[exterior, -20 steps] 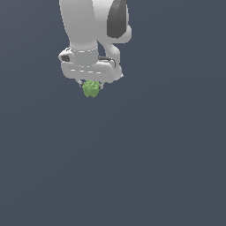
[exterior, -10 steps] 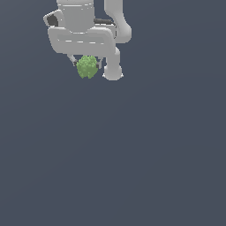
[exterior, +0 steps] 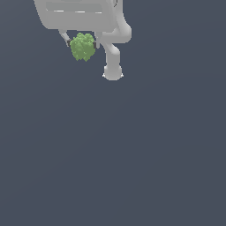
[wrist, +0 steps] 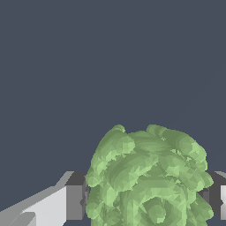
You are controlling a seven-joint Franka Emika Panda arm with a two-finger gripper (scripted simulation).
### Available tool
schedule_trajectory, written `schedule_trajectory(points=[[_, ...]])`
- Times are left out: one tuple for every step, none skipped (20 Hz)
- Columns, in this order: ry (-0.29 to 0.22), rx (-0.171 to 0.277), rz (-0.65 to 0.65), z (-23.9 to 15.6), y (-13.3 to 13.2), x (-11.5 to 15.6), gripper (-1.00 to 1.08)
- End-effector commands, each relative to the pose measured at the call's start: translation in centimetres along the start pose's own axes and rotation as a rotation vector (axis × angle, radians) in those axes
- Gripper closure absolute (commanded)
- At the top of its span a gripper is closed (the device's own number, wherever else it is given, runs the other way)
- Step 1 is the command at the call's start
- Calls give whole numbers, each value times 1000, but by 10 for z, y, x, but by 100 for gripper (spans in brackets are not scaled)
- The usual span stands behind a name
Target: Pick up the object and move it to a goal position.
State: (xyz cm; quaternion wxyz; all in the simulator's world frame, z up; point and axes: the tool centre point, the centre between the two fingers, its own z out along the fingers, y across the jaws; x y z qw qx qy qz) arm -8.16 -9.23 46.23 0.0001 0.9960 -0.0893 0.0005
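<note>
- Exterior view: white gripper [exterior: 82, 40] at the upper left of the frame, cut off by the top edge.
- Clamped on the object [exterior: 82, 47], a bright green, bumpy clump, narrower than the white body above.
- One thin finger [exterior: 65, 37] touching the clump's side toward the exterior view's left; other finger against the opposite side.
- Green clump hanging below the white body, clear against the flat dark grey ground [exterior: 132, 154].
- White arm link [exterior: 112, 62] just beside the clump, toward the exterior view's right, ending in a rounded cap.
- Wrist view: object [wrist: 148, 176] filling the lower middle of the frame, lumpy and leaf-like.
- Grey fingertip pads [wrist: 75, 201] pressed against both flanks of the clump, gripper [wrist: 145, 198] closed on it.
- Plain dark grey across the upper half of the frame.
</note>
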Motion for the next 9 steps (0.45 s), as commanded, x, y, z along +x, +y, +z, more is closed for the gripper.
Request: schedule_trajectory(points=[[-1,0,0,-10,0,1,108],[-1,0,0,-13,0,2,108],[-1,0,0,-15,0,2,108],[-1,0,0,-17,0,3,108],[-1,0,0,-19,0,3,108],[-1,0,0,-20,0,3,108],[-1,0,0,-21,0,3,108],[-1,0,0,-22,0,3,108],[-1,0,0,-22,0,3,108]])
